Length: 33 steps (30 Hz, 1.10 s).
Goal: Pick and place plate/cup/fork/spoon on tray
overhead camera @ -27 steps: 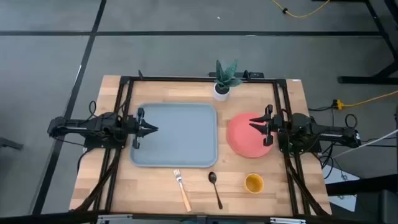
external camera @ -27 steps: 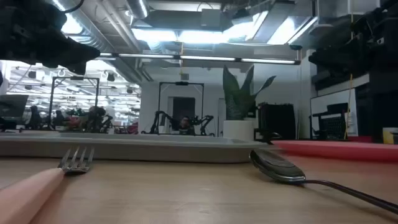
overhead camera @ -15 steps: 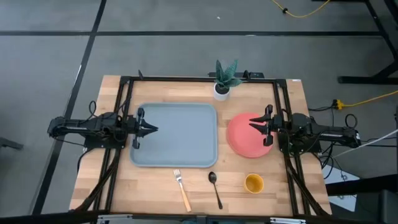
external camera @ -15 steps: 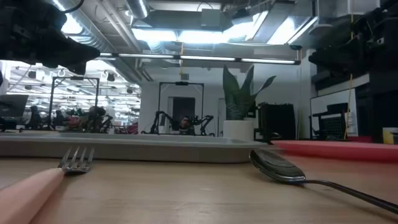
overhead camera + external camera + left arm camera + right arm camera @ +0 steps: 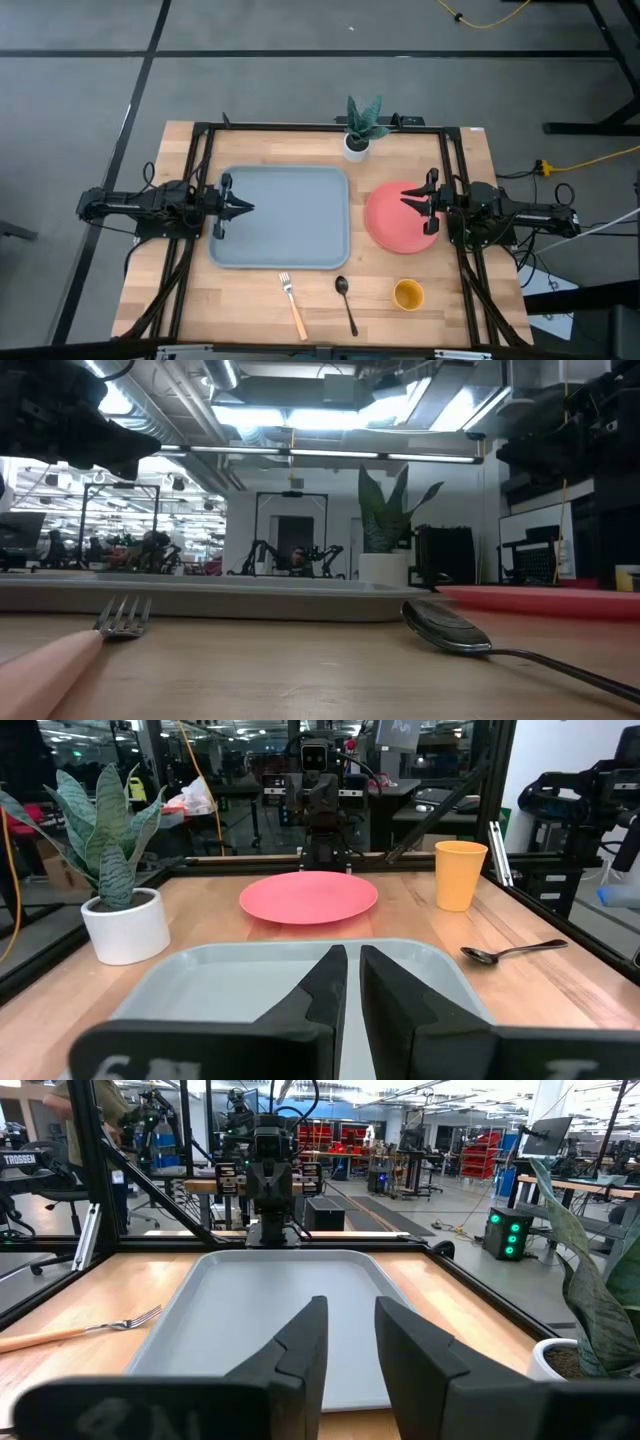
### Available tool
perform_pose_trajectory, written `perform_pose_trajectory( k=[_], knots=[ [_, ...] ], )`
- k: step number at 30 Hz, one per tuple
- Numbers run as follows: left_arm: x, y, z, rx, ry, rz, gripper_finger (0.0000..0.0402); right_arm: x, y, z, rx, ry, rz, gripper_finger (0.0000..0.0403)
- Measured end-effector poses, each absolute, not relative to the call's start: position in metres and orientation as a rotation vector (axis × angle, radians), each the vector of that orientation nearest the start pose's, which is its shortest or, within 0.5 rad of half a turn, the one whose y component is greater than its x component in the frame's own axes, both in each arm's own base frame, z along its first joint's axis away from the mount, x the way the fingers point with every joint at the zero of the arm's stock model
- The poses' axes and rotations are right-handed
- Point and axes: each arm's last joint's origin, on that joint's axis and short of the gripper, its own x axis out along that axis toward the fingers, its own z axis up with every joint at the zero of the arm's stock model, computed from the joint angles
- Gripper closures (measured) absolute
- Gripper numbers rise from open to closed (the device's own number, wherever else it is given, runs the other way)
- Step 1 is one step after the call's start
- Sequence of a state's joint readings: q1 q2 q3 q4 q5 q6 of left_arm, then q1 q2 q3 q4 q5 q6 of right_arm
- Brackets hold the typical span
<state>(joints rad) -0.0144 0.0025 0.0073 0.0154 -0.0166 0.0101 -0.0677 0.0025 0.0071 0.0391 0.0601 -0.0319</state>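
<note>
We see the left gripper [image 5: 243,208] hovering over the left edge of the tray [image 5: 300,180], its fingers nearly pressed together with only a slit between them, holding nothing. The right gripper [image 5: 407,206] hovers over the plate [image 5: 385,230], which lies on the table [image 5: 250,310] just right of the tray, its fingers slightly apart and empty. Along the near edge, well clear of both grippers, we find the fork [image 5: 291,304], the spoon [image 5: 344,300] and the cup [image 5: 407,294], and a potted plant [image 5: 359,126] stands behind the tray.
</note>
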Motion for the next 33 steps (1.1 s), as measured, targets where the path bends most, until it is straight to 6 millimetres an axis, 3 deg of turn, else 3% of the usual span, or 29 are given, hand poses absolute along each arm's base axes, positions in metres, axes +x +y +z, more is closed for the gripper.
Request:
perform_pose_trajectory(
  k=[7,15,20,23,33],
  knots=[
    [0.097,-0.001,0.167,0.136,-0.02,0.004,0.0374,0.097,-0.008,0.169,-0.032,-0.042,-0.129,0.0311],
    [0.097,-0.001,0.172,0.14,-0.073,0.01,0.0374,0.097,-0.008,0.17,-0.027,-0.043,-0.128,0.0311],
    [0.096,-0.001,0.179,0.139,-0.141,0.02,0.0374,0.097,-0.007,0.171,0.146,-0.067,-0.093,0.0311],
    [0.095,0.001,0.185,0.129,-0.202,0.096,0.0374,0.097,-0.008,0.174,0.153,-0.097,-0.12,0.0311],
    [0.097,0.002,0.181,-0.002,-0.166,0.103,0.0374,0.096,-0.008,0.18,0.303,-0.17,-0.083,0.0311]
  ],
)
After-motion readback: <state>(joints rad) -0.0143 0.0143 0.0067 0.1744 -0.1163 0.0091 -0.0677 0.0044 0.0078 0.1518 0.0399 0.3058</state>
